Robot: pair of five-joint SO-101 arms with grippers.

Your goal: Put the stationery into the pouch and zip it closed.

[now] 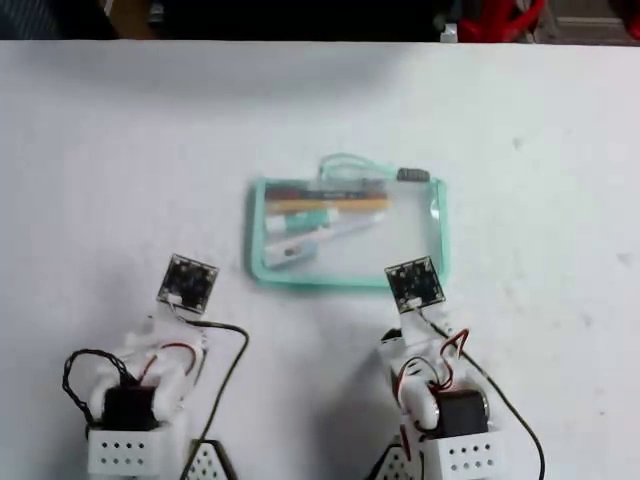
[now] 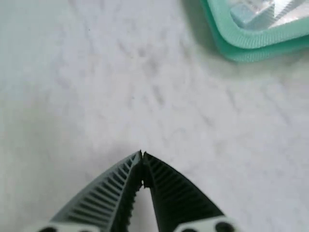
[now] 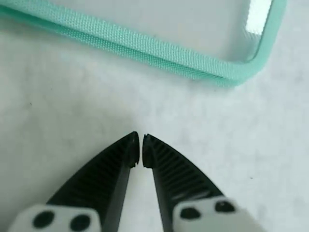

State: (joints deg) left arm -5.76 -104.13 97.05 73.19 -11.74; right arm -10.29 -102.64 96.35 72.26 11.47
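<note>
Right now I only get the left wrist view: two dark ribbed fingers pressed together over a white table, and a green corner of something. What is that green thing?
Observer: It is one corner of a clear pouch with a green border, lying flat on the table ahead of both arms.
Operator: Is anything in it?
Observer: Yes, the stationery lies inside, bunched toward the left side; the zipper runs along the far side.
Operator: And the other arm?
Observer: The right gripper is shut and empty, its tips near the pouch's near border but not touching it.
</note>
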